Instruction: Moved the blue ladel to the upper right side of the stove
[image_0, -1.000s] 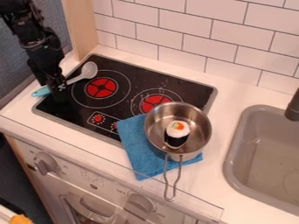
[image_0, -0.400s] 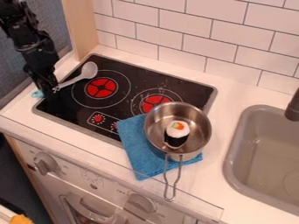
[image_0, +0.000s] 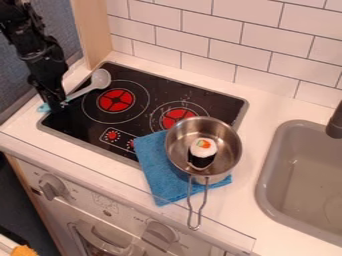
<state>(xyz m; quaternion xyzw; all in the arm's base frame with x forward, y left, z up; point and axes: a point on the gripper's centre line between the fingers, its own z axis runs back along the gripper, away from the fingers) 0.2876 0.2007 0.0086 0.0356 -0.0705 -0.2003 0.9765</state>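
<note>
at the stovetop's (image_0: 204, 98) left edge, gripper (image_0: 56, 104) at ladle (image_0: 101, 79), pan (image_0: 235, 146) on cloth (image_0: 158, 184)

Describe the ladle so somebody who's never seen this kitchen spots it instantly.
Find the black stove top, left of the sink. The ladle slants over the stove's left end, handle at the gripper. Its pale grey bowl and blue handle end set it apart from the shiny metal pan.
</note>
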